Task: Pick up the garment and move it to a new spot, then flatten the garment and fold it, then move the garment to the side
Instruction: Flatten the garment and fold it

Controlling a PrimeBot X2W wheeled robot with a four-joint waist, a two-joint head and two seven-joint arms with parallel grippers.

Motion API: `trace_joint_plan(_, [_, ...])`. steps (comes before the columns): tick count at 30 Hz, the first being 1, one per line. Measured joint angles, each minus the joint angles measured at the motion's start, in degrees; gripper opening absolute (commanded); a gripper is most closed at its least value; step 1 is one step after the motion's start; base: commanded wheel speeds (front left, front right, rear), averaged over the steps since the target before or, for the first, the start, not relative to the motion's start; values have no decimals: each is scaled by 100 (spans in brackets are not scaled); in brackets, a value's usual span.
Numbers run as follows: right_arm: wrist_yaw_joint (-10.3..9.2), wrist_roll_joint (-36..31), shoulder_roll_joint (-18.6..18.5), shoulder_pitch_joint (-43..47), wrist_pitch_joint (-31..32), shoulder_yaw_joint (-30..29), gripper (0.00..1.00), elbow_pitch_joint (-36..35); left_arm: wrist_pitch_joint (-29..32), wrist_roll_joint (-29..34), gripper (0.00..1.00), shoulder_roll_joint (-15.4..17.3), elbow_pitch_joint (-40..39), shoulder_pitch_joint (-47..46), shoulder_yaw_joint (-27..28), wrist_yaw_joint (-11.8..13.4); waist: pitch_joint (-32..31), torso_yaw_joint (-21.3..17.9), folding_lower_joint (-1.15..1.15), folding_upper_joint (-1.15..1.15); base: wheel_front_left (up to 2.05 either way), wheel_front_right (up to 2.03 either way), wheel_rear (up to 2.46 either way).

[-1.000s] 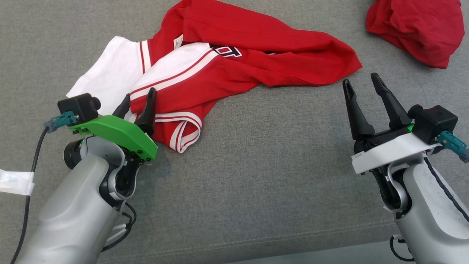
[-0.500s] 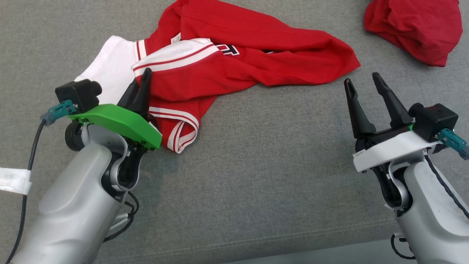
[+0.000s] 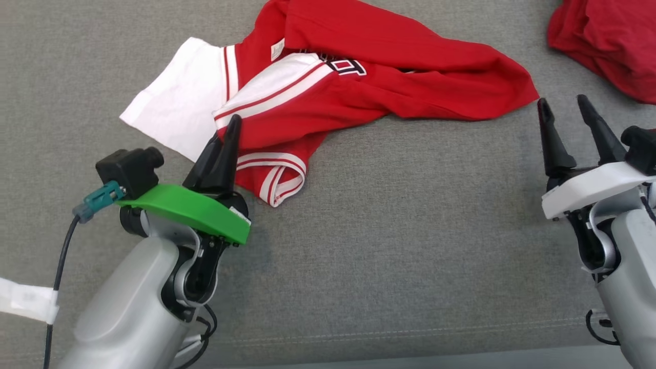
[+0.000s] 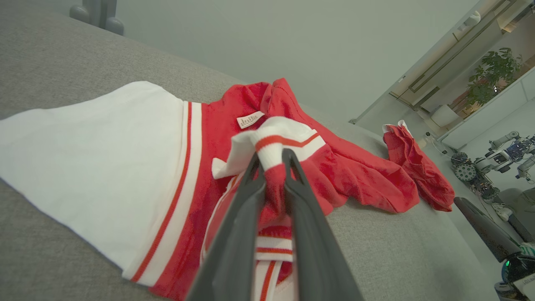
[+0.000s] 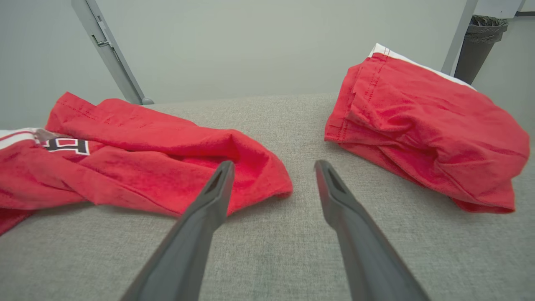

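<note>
The garment, red with white panels and red-and-white striped trim, lies crumpled across the far middle of the grey fabric surface. My left gripper is shut on a striped fold at the garment's near left edge. The left wrist view shows that fold pinched between the fingertips and raised a little above the rest of the garment. My right gripper stands open just right of the garment's red end, with nothing between its fingers. In the right wrist view this gripper points at bare cloth beside the garment.
A second red cloth bundle lies at the far right, seen also as a folded bundle ahead and to the right of my right gripper. The surface's front edge runs along the bottom. A taped cable trails from my left arm.
My left gripper has shut on the garment's striped fold and pulled it up slightly. The head camera has shifted, so the whole scene sits further right. The right gripper stays open.
</note>
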Motion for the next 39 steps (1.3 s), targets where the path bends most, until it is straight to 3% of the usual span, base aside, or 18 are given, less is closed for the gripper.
trace_joint_plan(8, [68,211,-88,-163,208,-134,100,547,-15,111,0,52,-519,755,505,131,-3,336,0,0,0,0,0])
trace_joint_plan(14, [265,208,-134,-165,249,53,100,706,-16,434,0,45,-1089,945,1272,189,-33,593,0,0,0,0,0])
trace_joint_plan(19, [455,193,15,-166,243,482,100,642,-16,666,0,75,-1350,1277,1473,213,-96,716,0,0,0,0,0])
trace_joint_plan(27, [510,119,80,7,62,825,100,283,-16,815,0,90,-1649,1660,1777,242,-105,605,0,0,0,0,0])
trace_joint_plan(39, [546,-186,-321,248,102,1267,100,144,-16,1079,0,11,-1898,2011,1824,261,-37,202,0,0,0,0,0])
